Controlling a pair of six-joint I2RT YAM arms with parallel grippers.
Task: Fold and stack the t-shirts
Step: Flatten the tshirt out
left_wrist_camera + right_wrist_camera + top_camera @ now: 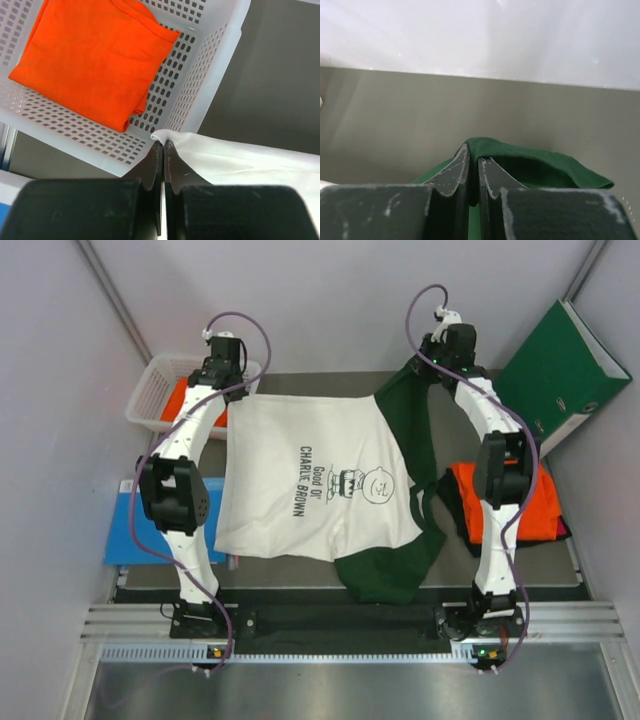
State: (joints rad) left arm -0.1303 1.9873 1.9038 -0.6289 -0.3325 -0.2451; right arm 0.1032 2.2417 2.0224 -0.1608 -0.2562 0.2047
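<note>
L gripper (163,145) pressed shut, pinching the far-left corner of the white tee (310,480), right by the basket (220,75). R gripper (474,152) nipped on the green sleeve (530,167) at the bench's far edge. Tee's mid-bench, print up, other sleeve bunched at the near edge. I'd keep both pinches level & taut, bring the far side twd the near edge evenly, no creases trapped. Cloth looks thin, floppy, bit wrinkled.
</note>
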